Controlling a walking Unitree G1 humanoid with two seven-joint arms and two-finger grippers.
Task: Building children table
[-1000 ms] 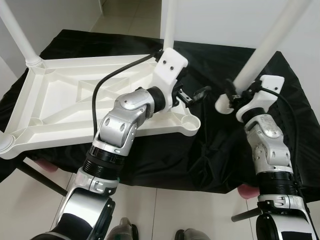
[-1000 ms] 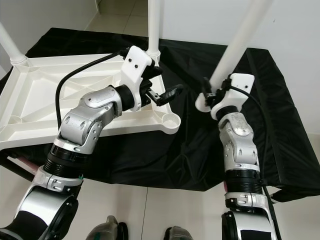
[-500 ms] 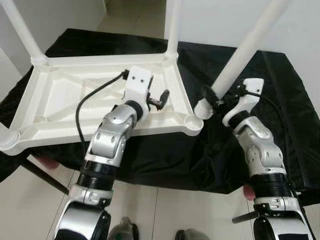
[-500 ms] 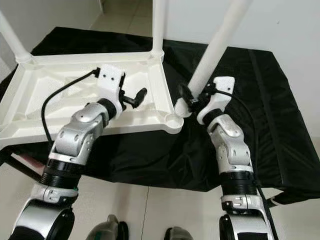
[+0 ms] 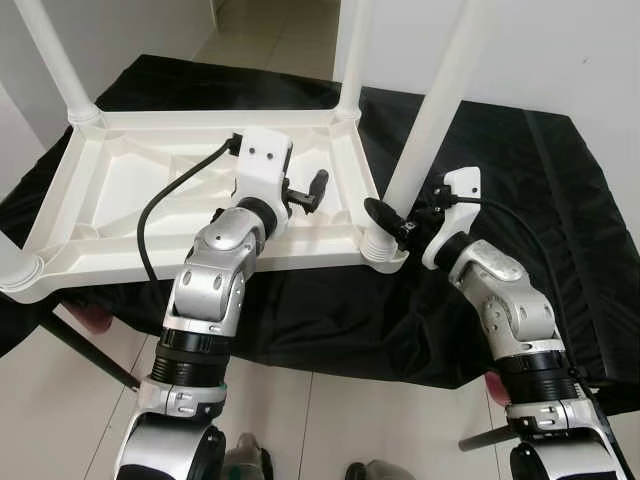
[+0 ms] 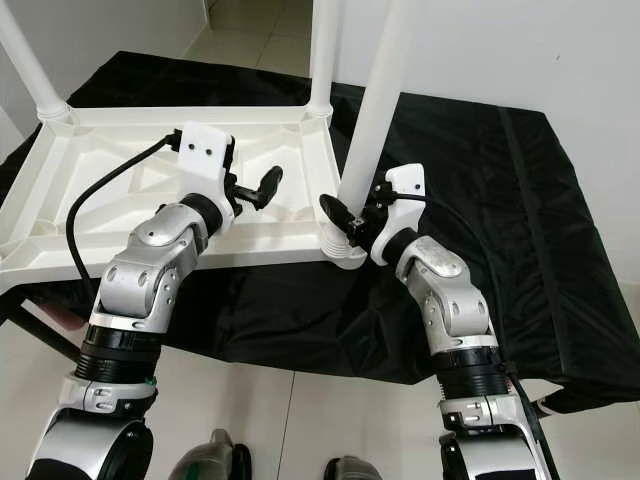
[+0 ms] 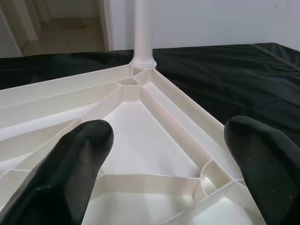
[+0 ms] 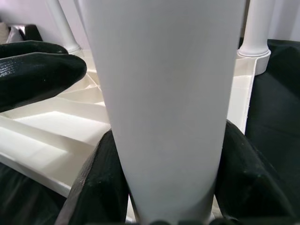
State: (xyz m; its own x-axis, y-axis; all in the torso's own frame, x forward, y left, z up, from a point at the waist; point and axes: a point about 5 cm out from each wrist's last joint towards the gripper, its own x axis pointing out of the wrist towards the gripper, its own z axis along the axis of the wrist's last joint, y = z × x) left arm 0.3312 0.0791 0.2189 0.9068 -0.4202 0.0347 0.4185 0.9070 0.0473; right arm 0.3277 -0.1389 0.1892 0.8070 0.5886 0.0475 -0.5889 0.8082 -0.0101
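A white children's table top (image 5: 150, 215) lies upside down on a black cloth. Legs stand upright at its far left corner (image 5: 55, 60), its far right corner (image 5: 352, 55) and its near left corner (image 5: 12, 262). My right gripper (image 5: 388, 222) is shut on the lower end of another white leg (image 5: 432, 110), which stands nearly upright with its foot at the near right corner socket (image 5: 384, 250). In the right wrist view this leg (image 8: 164, 93) sits between the black fingers (image 8: 248, 178). My left gripper (image 5: 306, 192) hovers open over the table's ribbed underside (image 7: 140, 136), holding nothing.
The black cloth (image 5: 520, 200) covers a low stand and stretches out to the right of the table top. A white wall (image 5: 560, 50) rises behind. Pale tiled floor (image 5: 330, 420) lies in front, with a dark strut (image 5: 85, 358) at lower left.
My right gripper carried the leg leftward and swung it from slanted to nearly upright at the near right corner. My left gripper drew back from that corner over the table top.
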